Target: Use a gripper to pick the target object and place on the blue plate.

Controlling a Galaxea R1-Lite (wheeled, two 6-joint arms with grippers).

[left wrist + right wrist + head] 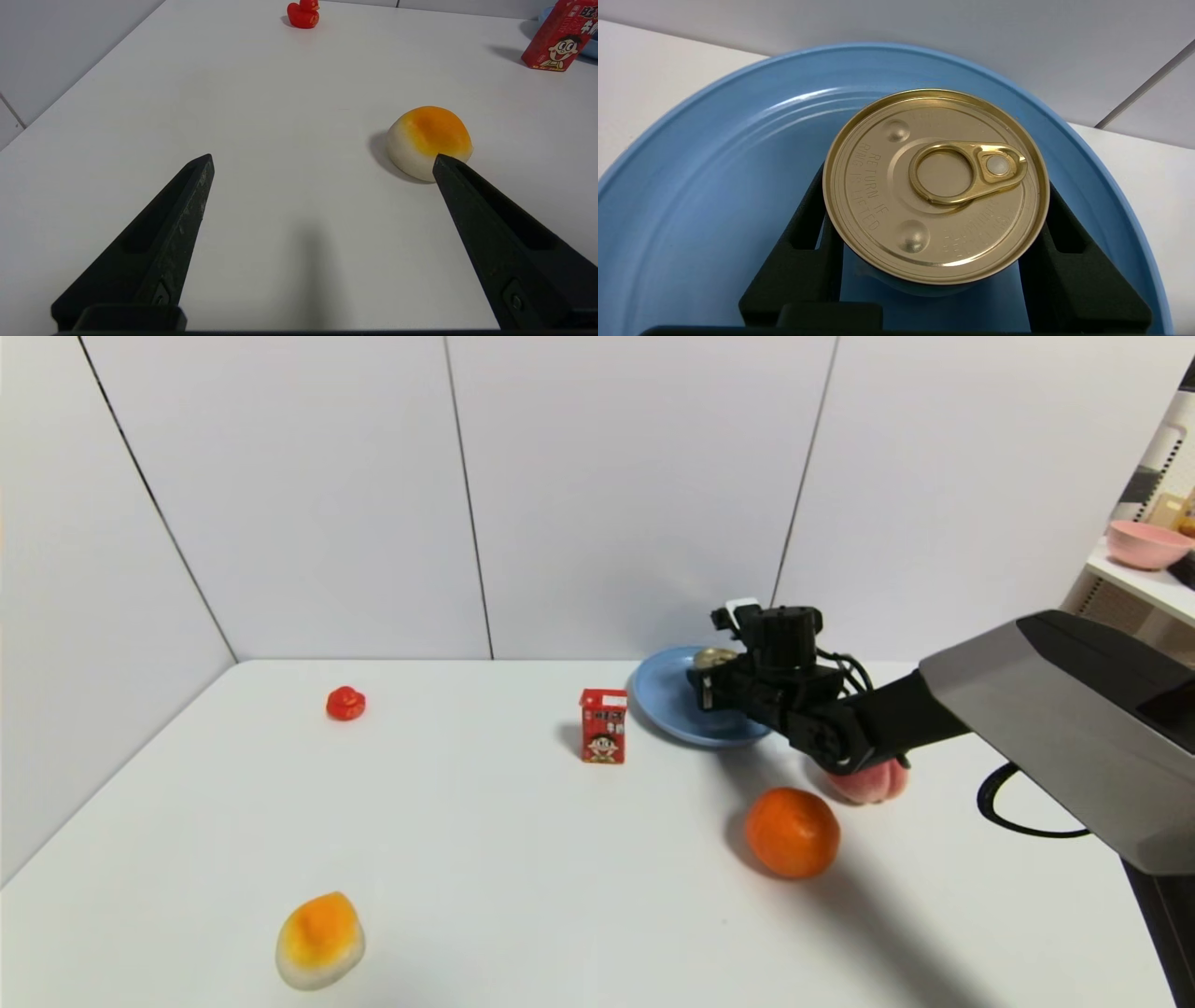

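Note:
The small metal can (936,184) shows its gold pull-tab lid, and its label is hidden under the lid. My right gripper (936,182) is opening around it, one black finger (803,261) on each side. The can sits inside the rim of the light-blue plate (714,177); whether it touches the plate floor I cannot tell. In the head view the can (714,658) and right gripper (717,691) are over the far part of the plate (665,709). My left gripper (322,161) hangs open above bare table at the near left.
A red drink carton (603,725) stands just left of the plate. An orange (793,833) and a peach (868,782) lie under the right arm. A red duck (345,703) is far left, a yellow-white bun (319,940) near left. A pink bowl (1146,543) sits on a side shelf.

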